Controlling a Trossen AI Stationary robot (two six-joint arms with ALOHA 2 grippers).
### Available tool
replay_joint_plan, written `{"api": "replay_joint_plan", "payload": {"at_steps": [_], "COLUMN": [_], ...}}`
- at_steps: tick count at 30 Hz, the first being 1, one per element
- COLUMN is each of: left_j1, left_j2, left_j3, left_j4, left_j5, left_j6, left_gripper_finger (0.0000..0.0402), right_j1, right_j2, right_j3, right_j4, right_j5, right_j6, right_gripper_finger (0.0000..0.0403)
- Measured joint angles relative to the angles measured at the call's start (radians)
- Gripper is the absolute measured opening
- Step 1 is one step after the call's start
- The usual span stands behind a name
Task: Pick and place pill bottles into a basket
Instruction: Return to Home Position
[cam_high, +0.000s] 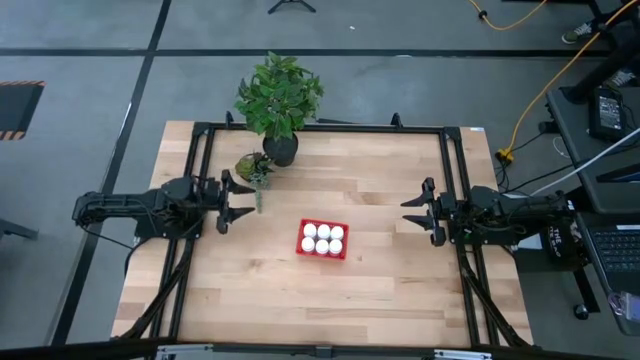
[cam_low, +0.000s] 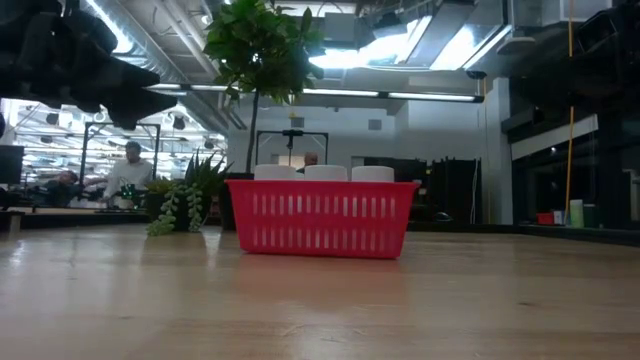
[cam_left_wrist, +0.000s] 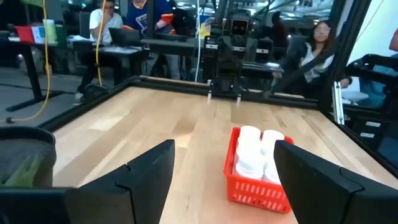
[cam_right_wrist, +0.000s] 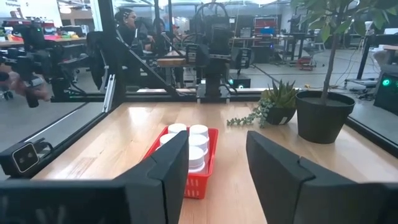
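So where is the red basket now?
High view: the red basket sits mid-table, between the left gripper and the right gripper, near the black plant pot.

The high view has even light from above. The wooden table (cam_high: 330, 300) is bright, the pill bottles (cam_high: 323, 232) in the basket (cam_high: 324, 256) look almost pure white, and only a short, soft shadow lies beside the plant (cam_high: 280, 95) at 11 o'clock from the basket. The table's side edges lean outward toward 6 o'clock.

In the low view the light comes from behind. Ceiling lamps (cam_low: 400, 96) and bright roof panels (cam_low: 470, 40) at 1 o'clock glare white, so the plant is nearly a silhouette and the basket's near wall is in its own shade. In both wrist views the tabletop carries a pale, dull sheen.
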Motion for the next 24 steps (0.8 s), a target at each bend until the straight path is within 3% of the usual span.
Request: {"api": "replay_joint_plan", "payload": {"at_steps": [24], "left_j1": [0.001], "left_j2": [0.007], "left_j3": [0.0], "left_j4": [0.003], "left_j5": [0.001], "left_j6": [-0.005], "left_gripper_finger": [0.0267], "right_j1": [0.0], "right_j2": [0.0], "right_j3": [0.0], "right_j4": [0.0], "right_j5": [0.0], "right_j6": [0.0], "right_gripper_finger": [0.0163]}}
